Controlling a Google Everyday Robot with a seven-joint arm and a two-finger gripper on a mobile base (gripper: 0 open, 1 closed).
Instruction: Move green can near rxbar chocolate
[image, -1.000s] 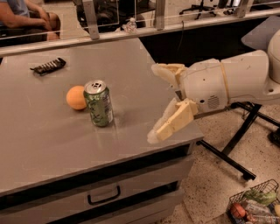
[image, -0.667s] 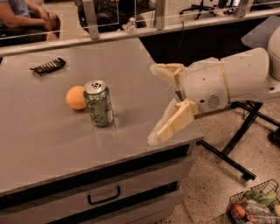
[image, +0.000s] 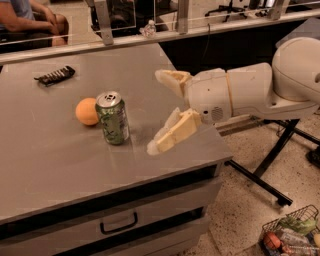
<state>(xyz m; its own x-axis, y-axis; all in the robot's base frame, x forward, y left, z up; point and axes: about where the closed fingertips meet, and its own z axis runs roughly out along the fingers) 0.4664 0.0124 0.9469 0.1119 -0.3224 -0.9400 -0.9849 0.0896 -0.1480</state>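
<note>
The green can (image: 112, 118) stands upright on the grey table (image: 50, 160), silver top up. The rxbar chocolate (image: 55, 75) lies flat at the table's far left, well apart from the can. My gripper (image: 156, 111) reaches in from the right, over the table's right side, to the right of the can and not touching it. Its two cream fingers (image: 172, 131) are spread wide apart and hold nothing.
An orange ball (image: 87, 111) sits just left of the can, touching or nearly touching it. A drawer with a handle (image: 118, 223) is under the table front. A basket of items (image: 291, 235) stands on the floor at the lower right. A person sits behind a rail at the back left.
The gripper has shifted slightly left toward the can. The can, ball and bar have not moved.
</note>
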